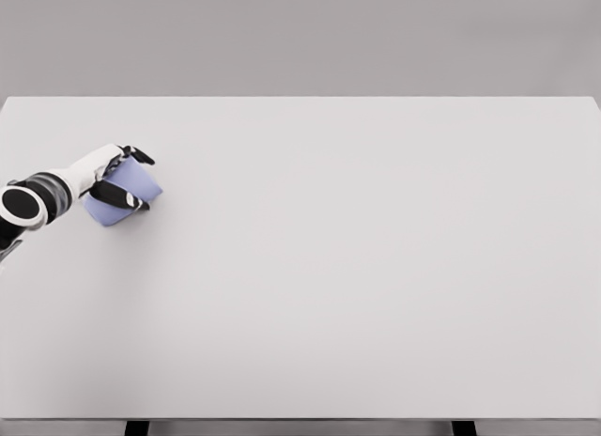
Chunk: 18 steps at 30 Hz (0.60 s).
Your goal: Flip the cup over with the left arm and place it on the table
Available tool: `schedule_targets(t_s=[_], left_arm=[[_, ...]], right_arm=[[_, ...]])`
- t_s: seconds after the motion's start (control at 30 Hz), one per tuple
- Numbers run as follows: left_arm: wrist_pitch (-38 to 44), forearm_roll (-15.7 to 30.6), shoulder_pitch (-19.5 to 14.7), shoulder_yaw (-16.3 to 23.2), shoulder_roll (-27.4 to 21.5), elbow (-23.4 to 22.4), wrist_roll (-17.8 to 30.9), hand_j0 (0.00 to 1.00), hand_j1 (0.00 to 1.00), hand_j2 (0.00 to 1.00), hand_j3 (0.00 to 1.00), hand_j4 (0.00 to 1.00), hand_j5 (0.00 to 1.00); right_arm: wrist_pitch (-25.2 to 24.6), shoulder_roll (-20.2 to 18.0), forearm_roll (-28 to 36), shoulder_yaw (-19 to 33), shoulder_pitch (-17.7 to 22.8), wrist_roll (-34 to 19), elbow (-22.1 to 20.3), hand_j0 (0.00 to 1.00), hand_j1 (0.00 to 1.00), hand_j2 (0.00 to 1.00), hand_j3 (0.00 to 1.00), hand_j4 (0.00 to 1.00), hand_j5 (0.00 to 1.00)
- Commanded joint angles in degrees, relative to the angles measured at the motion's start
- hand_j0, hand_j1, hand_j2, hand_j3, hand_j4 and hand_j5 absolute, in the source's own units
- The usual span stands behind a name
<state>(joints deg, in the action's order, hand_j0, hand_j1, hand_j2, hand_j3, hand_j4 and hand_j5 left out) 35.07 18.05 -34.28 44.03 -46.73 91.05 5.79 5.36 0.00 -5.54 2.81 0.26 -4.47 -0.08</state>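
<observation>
1 arm in view only: left hand [120, 178] at the table's [376, 286] left edge, toward the far corner, fingers wrapped around the cup [127, 194], dark fingertips across its side. Cup is light blue, tilted, near the surface; can't tell if it touches. Looks light and stiff, probably smooth plastic, so slip risk during rotation. Side-wall grip around the middle seems right. Flip looks underway, placement not done. Right arm not visible.

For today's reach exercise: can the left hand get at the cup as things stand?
Yes, it seems so: the left hand already has its fingers around the cup, with nothing else nearby on the table.
</observation>
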Motion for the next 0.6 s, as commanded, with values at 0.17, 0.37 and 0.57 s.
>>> schedule_targets(t_s=[0.17,0.37,0.57], left_arm=[[-5.44,6.82,-1.41,-1.58,-3.98,0.27,-0.25,0.51,0.51,0.51,0.51,0.51,0.51],[-16.87,13.33,-0.88,-2.81,-6.09,0.01,0.28,0.52,0.52,0.52,0.52,0.52,0.52],[-33.21,20.89,0.26,-3.16,-4.24,-6.58,11.87,0.53,0.53,0.53,0.53,0.53,0.53]], right_arm=[[0.0,0.0,0.01,0.0,0.0,-0.01,0.0,1.0,1.0,1.0,1.0,1.0,1.0],[0.0,0.0,0.01,0.0,0.0,-0.01,0.0,1.0,1.0,1.0,1.0,1.0,1.0],[0.0,0.0,0.01,0.0,0.0,-0.01,0.0,1.0,1.0,1.0,1.0,1.0,1.0]])
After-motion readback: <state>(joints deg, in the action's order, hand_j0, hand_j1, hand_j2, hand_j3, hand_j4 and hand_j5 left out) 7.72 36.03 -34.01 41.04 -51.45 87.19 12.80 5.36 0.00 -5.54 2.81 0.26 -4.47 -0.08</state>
